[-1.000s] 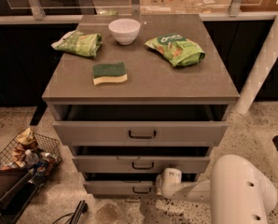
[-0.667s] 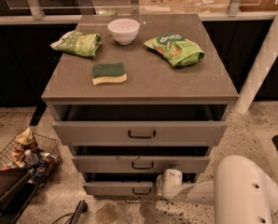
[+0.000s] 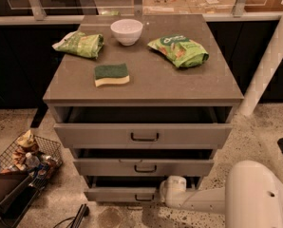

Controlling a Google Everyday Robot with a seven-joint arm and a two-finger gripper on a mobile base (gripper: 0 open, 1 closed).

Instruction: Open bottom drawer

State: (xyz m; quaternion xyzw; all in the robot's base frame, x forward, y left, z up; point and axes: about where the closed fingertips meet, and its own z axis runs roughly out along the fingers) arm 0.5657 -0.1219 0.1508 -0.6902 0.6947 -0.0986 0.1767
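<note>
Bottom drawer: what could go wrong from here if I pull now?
1. The gripper sits at the bottom drawer front, right of its handle. A secure hold cannot be confirmed, so a pull may slip off.
2. Pulling from right of centre might skew the drawer and jam it.
3. The middle drawer juts out just above, so lifting the arm could strike it.

High frontal view, end effector (image 3: 167,193) bottom-centre

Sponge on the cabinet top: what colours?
Sponge: dark green over yellow, camera view. Gripper sits at the bottom drawer front, right of its handle.
</note>
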